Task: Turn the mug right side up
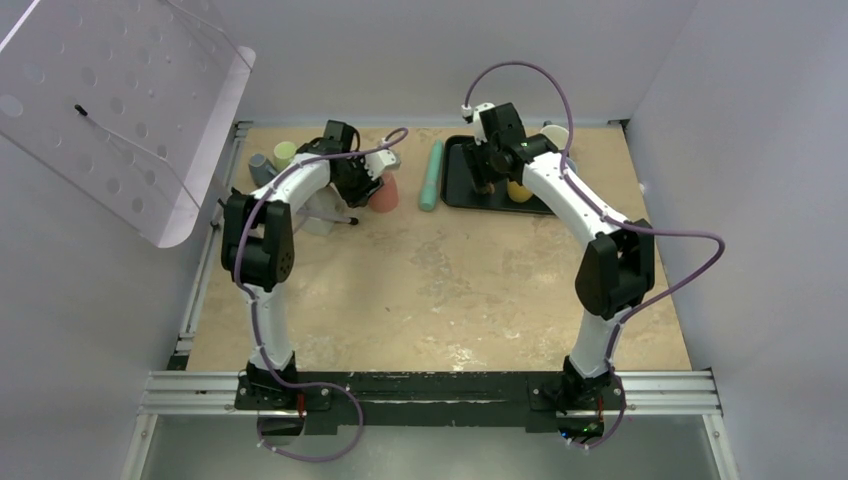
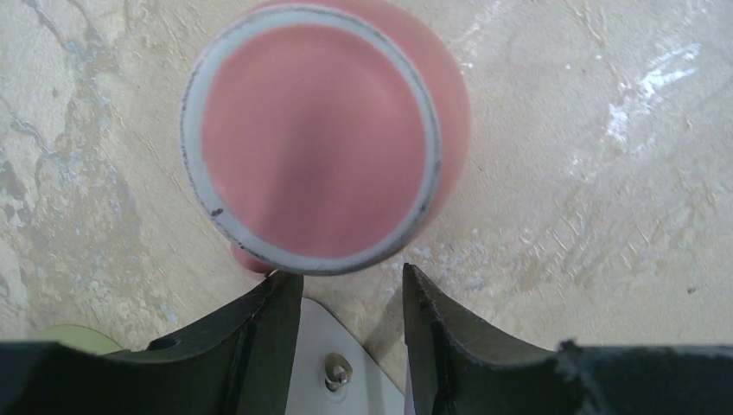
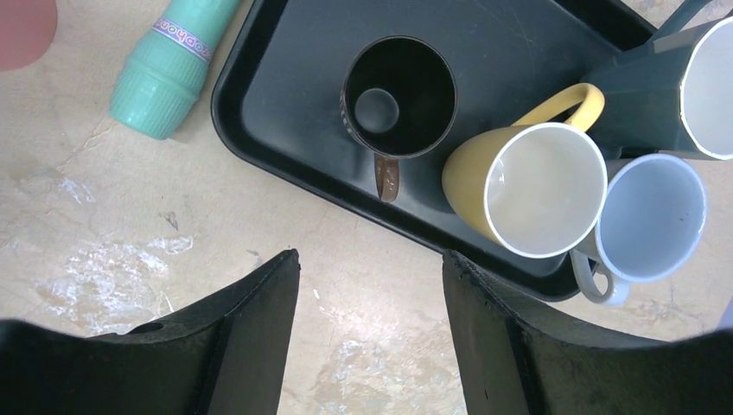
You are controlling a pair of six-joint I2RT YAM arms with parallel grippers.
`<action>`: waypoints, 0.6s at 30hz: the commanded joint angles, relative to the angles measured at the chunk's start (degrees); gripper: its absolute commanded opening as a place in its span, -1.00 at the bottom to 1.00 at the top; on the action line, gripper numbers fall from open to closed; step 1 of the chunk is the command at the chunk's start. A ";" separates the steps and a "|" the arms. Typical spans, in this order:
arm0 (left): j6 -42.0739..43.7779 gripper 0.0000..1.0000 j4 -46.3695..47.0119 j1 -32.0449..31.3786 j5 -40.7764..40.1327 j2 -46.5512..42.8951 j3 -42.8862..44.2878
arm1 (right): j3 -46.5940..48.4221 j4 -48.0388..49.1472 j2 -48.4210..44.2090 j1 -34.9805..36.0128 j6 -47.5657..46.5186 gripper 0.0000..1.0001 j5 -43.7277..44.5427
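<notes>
The task is not yet done. The pink mug [image 2: 315, 138] stands upside down on the surface [image 2: 605, 216]. The left wrist view looks onto its flat base, ringed by a pale unglazed foot, with the mouth hidden against the surface beneath. A small pink bulge at the near-left edge of the mug may be the handle, but it is too little to be sure of. Everything is left to do: take hold of the mug, lift it, turn it over and set it down on its base.

In the overhead view the mug sits toward the far left of the surface, just left of a green bottle [image 3: 168, 65] that lies beside a black tray [image 3: 285, 112]. The left arm is bent over it.

The left fingers [image 2: 259, 337] are spread apart with nothing between them. The mug lies just ahead of their tips, centred a little to the left of the gap. Its base rim comes very near the tips in the picture, but I cannot tell whether they touch it or hang above it. The gap looks narrower than the mug's body, so my guess is that a grasp would need wider fingers or a hold on the wall or handle.

The right fingers [image 3: 251, 328] are also parted and empty. They hover over the near edge of the tray, well away from the pink mug. The tray holds upright mugs, among them a brown mug [image 3: 399, 95], a yellow mug [image 3: 527, 190] and a pale blue mug [image 3: 653, 216].
</notes>
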 commanded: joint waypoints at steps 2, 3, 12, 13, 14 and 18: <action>0.24 -0.02 -2.43 -0.15 2.69 1.75 6.50 | -0.67 1.11 -3.69 0.14 -0.25 0.29 -0.07; 2.51 -0.02 -5.27 -0.22 6.61 0.85 6.46 | -1.18 1.28 -3.93 0.20 -0.26 0.29 -0.06; 10.06 -0.03 -15.78 -2.34 19.62 -6.86 2.01 | -2.58 1.72 -3.97 0.14 -0.07 0.29 -0.40; 10.07 -0.04 -16.10 -2.27 19.33 -7.50 2.02 | -2.46 1.64 -3.96 0.14 -0.10 0.29 -0.41; 10.25 -0.03 -16.23 -2.14 18.86 -8.19 2.28 | -2.42 1.47 -4.02 0.20 -0.06 0.29 -0.43; 11.60 0.13 -17.42 -0.33 14.62 -7.96 8.07 | -3.20 1.30 -4.62 0.15 -0.16 0.29 -0.43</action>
